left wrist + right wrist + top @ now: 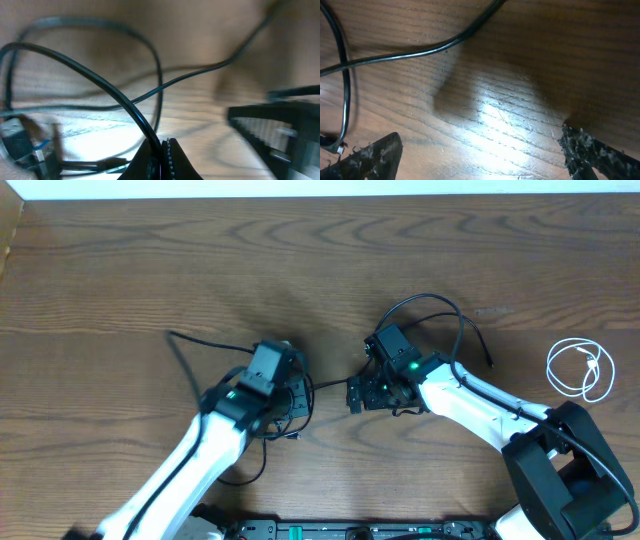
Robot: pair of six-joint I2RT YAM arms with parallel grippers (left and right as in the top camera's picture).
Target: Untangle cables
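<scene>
No legible text, label, brand, number or sign in any view. Only a faint pale mark [492, 311] on the brown wood-grain tabletop [120, 280], toward its far right corner, too small and blurred to read.

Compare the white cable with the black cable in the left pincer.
The white cable lies in a small coil alone at the right; the black cable sprawls in loose crossing loops. The white cable is untouched; the black cable is pinched in the shut left pincer. Both are thin cords.
</scene>
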